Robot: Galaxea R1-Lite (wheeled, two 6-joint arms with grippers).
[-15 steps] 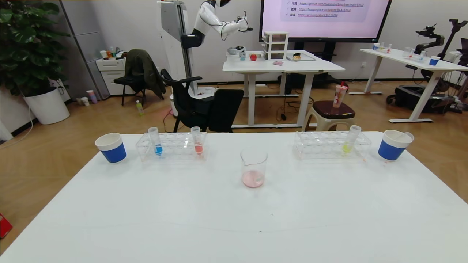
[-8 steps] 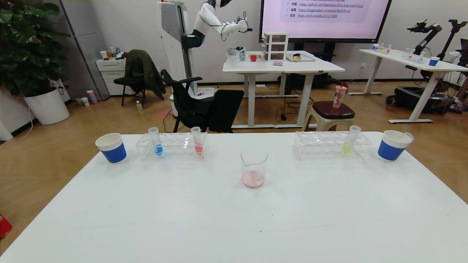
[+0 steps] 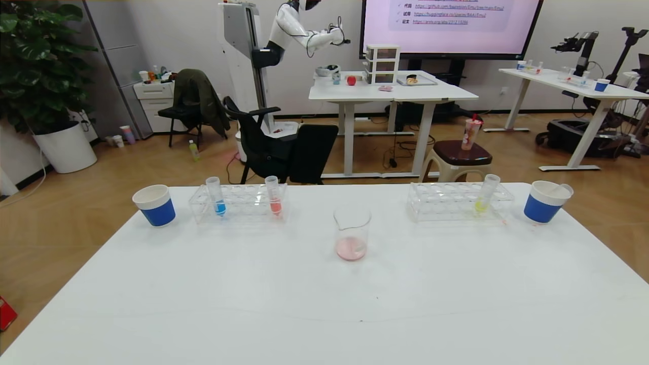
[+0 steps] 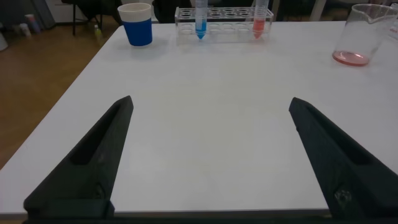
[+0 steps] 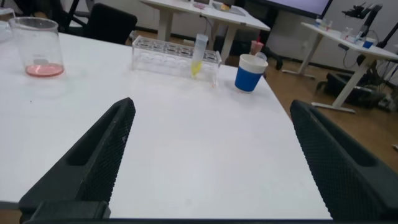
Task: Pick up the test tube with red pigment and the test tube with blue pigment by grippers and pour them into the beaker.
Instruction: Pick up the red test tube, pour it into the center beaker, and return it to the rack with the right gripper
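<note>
1. The left gripper [image 4: 208,155] waited at the near table edge while the right gripper was moving, both with fingers spread wide and empty.
2. The beaker [image 3: 352,232], mid-table, already held pink liquid.
3. Farther off, the left rack [image 3: 238,204] carried the test tube with blue pigment [image 3: 216,196] and a red-liquid test tube [image 3: 274,195], both upright.
4. A good pick probably meant gripping the blue tube high, lifting it straight from its hole, then tipping it slowly over the beaker's lip.

A robotics lab: a white robot [image 3: 299,30], projection screen [image 3: 451,23] and work tables [image 3: 390,94].
</note>
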